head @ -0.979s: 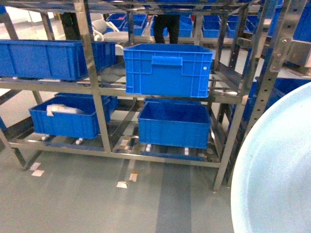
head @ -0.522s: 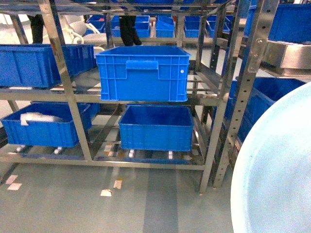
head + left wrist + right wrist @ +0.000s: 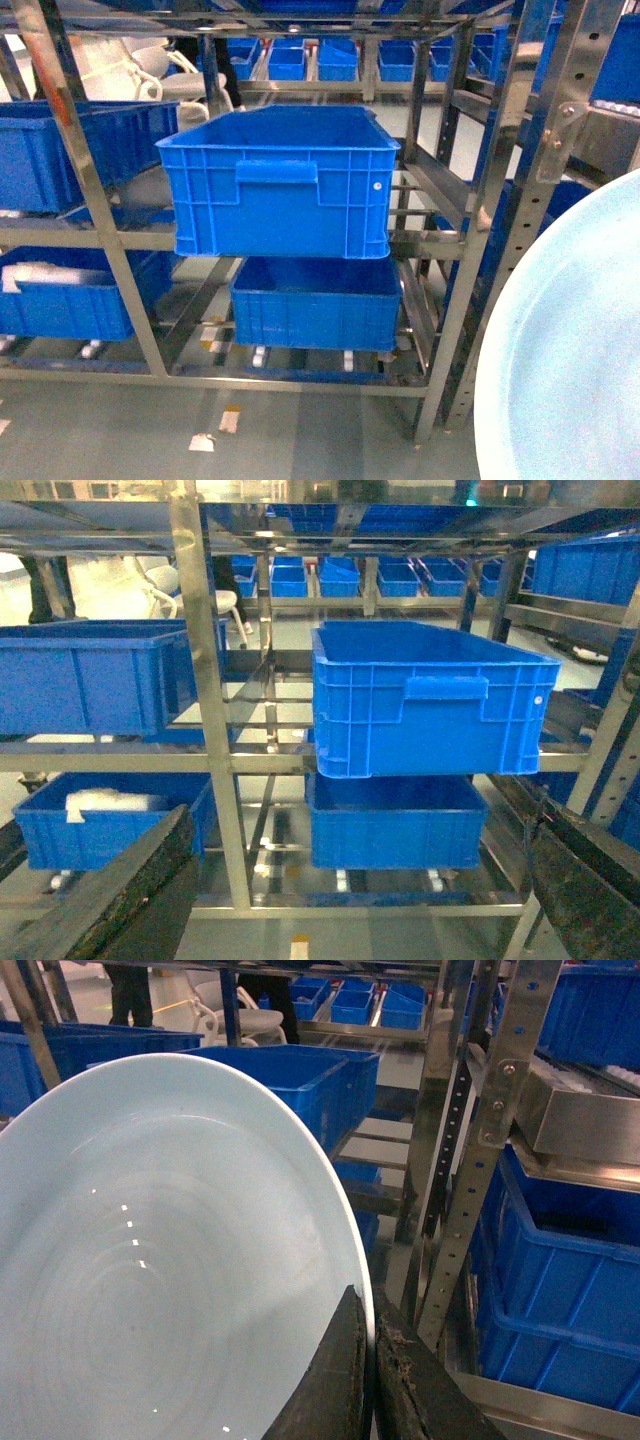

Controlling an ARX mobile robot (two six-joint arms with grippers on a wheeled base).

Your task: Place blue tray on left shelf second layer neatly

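Note:
The pale blue tray (image 3: 575, 360) fills the lower right corner of the head view, tilted up on edge. In the right wrist view the tray (image 3: 160, 1260) takes up the left half, and my right gripper (image 3: 372, 1310) is shut on its rim, one finger on each face. My left gripper (image 3: 360, 820) is open with nothing in it; its dark fingers (image 3: 110, 890) frame the steel shelf (image 3: 210, 680) ahead. The shelf's second layer (image 3: 60, 237) from the floor carries dark-blue crates (image 3: 280, 185). Neither gripper shows in the head view.
More dark-blue crates (image 3: 315, 300) sit on the bottom level, one holding white material (image 3: 110, 802). A second rack with perforated uprights (image 3: 480, 1140) and crates (image 3: 570, 1260) stands close on the right. White chairs (image 3: 130, 65) and a person's legs (image 3: 130, 990) are behind.
The rack and its crates have grown larger and slid left in the head view, so the base has closed in on it. The tray stays held in the lower right corner.

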